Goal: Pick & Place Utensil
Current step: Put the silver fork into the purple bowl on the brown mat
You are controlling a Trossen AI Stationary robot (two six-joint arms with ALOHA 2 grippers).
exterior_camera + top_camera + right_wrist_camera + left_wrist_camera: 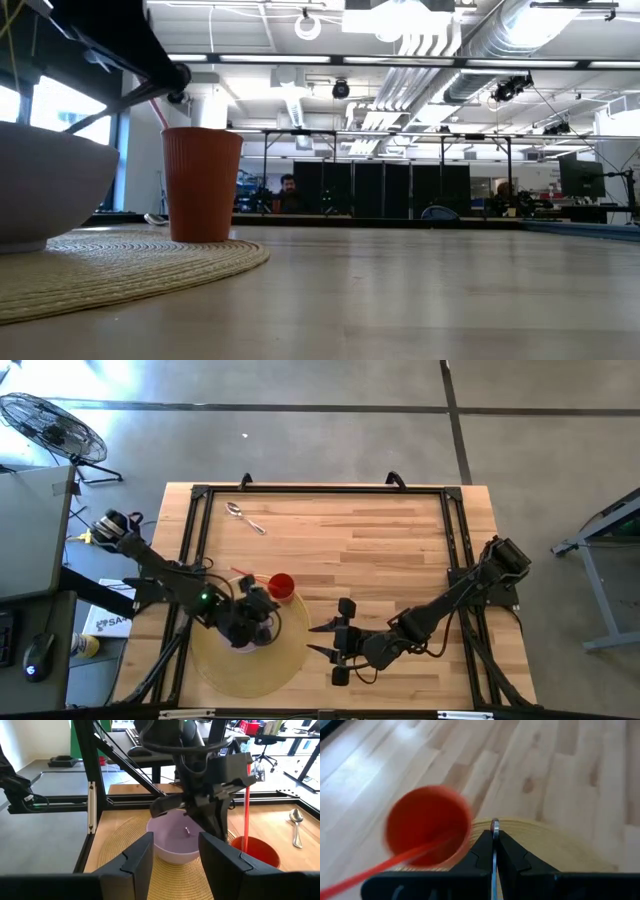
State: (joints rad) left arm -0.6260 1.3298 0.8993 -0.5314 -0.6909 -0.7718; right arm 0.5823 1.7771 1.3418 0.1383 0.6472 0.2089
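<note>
My left gripper (250, 624) hangs over the lavender bowl (175, 842), which stands on the round woven mat (245, 665). It is shut on a thin metal utensil (494, 826), seen edge-on. Just beyond its fingers, a red cup (427, 825) with a red straw (246, 802) stands on the mat's far edge. A metal spoon (245, 518) lies flat on the table at the far left. My right gripper (322, 640) waits open to the right of the mat, pointing at the bowl with nothing between its fingers. My left gripper pinches the thin metal utensil between its two fingers; the utensil's rounded end (494, 824) sticks out just past the fingertips (482, 842). The fingers slant downward over the bowl and lie along the utensil, which is lifted clear. More of the utensil shows as a thin silver strip between the fingers.
A black frame (200, 495) runs along the far, left and right edges of the table. Bare wood stretches from the cup to the far right corner (400, 540). A fan (50, 425) and a desk stand on the floor beyond the table's left side.
</note>
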